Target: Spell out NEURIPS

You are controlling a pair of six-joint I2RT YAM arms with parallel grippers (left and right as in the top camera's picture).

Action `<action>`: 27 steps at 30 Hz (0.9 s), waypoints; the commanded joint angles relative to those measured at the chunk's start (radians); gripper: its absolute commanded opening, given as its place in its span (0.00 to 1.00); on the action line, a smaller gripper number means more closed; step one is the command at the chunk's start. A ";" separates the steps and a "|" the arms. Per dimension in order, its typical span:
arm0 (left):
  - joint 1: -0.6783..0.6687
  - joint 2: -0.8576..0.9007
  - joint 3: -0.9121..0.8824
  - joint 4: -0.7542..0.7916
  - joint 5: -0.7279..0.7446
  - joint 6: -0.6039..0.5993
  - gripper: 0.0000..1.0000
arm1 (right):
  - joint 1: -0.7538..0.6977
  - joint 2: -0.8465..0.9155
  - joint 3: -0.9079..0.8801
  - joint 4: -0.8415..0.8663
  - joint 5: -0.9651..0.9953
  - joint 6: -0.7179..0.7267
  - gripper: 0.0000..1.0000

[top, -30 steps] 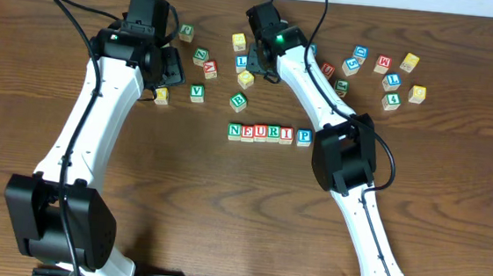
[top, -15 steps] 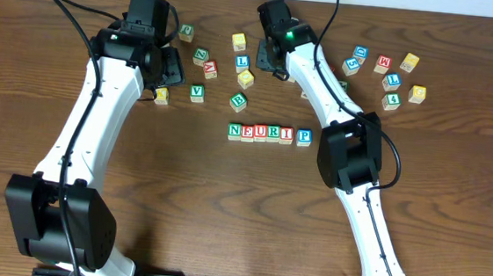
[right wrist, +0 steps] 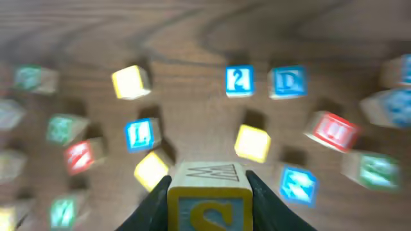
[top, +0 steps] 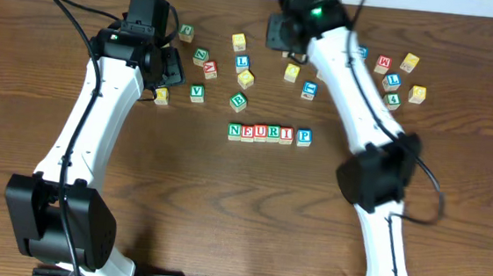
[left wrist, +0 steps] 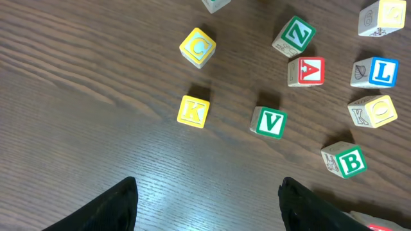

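Six lettered cubes stand in a row at mid-tabletop [top: 137, 182], reading left to right N [top: 235, 131], E [top: 247, 132], U [top: 260, 133], R [top: 273, 134], I [top: 286, 135] and P [top: 304, 137]. The first five are touching or nearly so, and the P stands just beside the I with a slight gap. The place to the right of the P is unoccupied. The right arm's fingers [right wrist: 154, 205] are clamped on a seventh cube [right wrist: 209, 202], one finger on each side. This cube is held clear of the tabletop over the far scatter of loose cubes. Its near face has a yellow border and a yellow S on a blue-grey ground. The right wrist view is blurred. The loose cubes legible beneath it include a blue 2 [right wrist: 239, 80], a blue D [right wrist: 288, 81] and a blue L [right wrist: 140, 135]. In the overhead view the right arm [top: 356, 94] reaches to the far edge, and the held cube is hidden beneath it. The left arm's fingers [left wrist: 122, 205] are apart with nothing between them, and hover over bare wood at the far left. Ahead of them lie a yellow K [left wrist: 193, 111], a yellow C [left wrist: 197, 47], a green V [left wrist: 268, 122], a green Z [left wrist: 295, 35], a red A [left wrist: 306, 70] and a green B [left wrist: 345, 160], all well apart from the row.
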 commanded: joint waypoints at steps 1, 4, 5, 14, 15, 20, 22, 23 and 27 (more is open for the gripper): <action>0.004 0.008 0.014 -0.003 0.002 0.013 0.69 | -0.007 -0.112 0.014 -0.084 0.005 -0.062 0.28; 0.004 0.008 0.014 -0.003 0.002 0.013 0.69 | -0.008 -0.161 0.014 -0.195 0.005 -0.093 0.29; 0.004 0.008 0.014 -0.003 0.002 0.013 0.70 | -0.009 -0.174 0.014 -0.239 0.005 -0.102 0.29; 0.004 0.008 0.014 0.015 0.002 0.013 0.70 | -0.020 -0.150 -0.055 -0.443 0.092 -0.102 0.32; 0.004 0.008 0.014 0.019 0.002 0.013 0.69 | -0.020 -0.146 -0.084 -0.433 0.092 -0.102 0.32; 0.004 0.008 0.014 0.021 0.002 0.013 0.70 | -0.022 -0.146 -0.262 -0.346 0.092 -0.102 0.31; 0.004 0.008 0.014 0.022 0.002 0.013 0.69 | -0.026 -0.146 -0.313 -0.306 0.091 -0.102 0.31; 0.004 0.008 0.014 0.024 0.002 0.013 0.69 | -0.028 -0.146 -0.342 -0.272 0.091 -0.102 0.31; 0.004 0.009 0.014 0.027 0.002 0.013 0.70 | -0.026 -0.146 -0.351 -0.215 0.071 -0.103 0.33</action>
